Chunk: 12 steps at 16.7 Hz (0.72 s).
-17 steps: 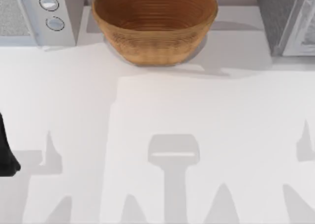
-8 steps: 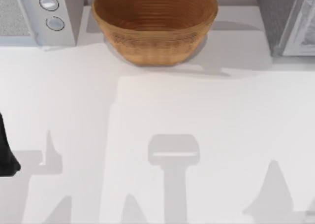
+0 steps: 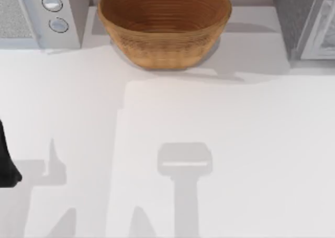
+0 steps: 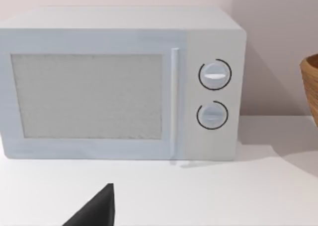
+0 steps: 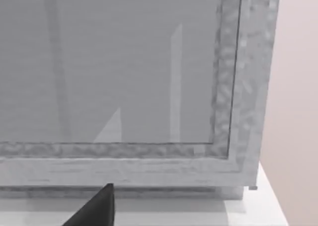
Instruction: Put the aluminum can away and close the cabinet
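Note:
The aluminum can is out of view. The grey speckled cabinet (image 3: 306, 21) stands at the table's back right corner. In the right wrist view its framed front panel (image 5: 124, 77) is close and faces the camera, with a dark tip of my right gripper (image 5: 94, 208) low before it. My left gripper (image 3: 6, 162) is parked at the table's left edge. In the left wrist view a dark tip of it (image 4: 94, 211) points toward the microwave.
A large wicker bowl (image 3: 165, 26) sits at the back centre. A white microwave (image 3: 39, 15) with two dials (image 4: 214, 94) stands at the back left, its door shut. Shadows of the arms lie across the white tabletop (image 3: 235, 144).
The arm shadows at the table's front right have slid away and are gone from the top view. The left arm, the bowl and the microwave have not moved.

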Available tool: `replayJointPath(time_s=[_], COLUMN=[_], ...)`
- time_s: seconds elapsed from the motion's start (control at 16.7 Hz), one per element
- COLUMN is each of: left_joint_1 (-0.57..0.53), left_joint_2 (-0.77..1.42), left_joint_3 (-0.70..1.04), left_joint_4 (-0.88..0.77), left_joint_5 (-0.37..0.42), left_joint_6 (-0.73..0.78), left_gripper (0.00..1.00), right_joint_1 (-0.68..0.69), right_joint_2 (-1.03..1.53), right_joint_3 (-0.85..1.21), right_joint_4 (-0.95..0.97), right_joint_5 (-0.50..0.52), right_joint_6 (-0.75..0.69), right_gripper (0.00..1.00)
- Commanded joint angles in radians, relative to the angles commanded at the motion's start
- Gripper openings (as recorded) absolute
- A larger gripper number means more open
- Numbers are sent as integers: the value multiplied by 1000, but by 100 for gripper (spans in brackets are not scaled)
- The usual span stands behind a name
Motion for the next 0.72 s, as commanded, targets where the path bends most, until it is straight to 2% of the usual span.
replayJointPath(time_s=[0.48, 0.72], left_joint_1=[0, 0], left_joint_2=[0, 0], left_joint_3=[0, 0], left_joint_4=[0, 0], left_joint_5=[0, 0], left_joint_6=[0, 0], left_gripper=[100, 100], right_joint_1=[-20, -21], right_joint_2=[34, 21], right_joint_3=[5, 93], right_joint_4=[25, -75], right_joint_5=[-21, -23], right_joint_6=[0, 0], right_gripper=[100, 100])
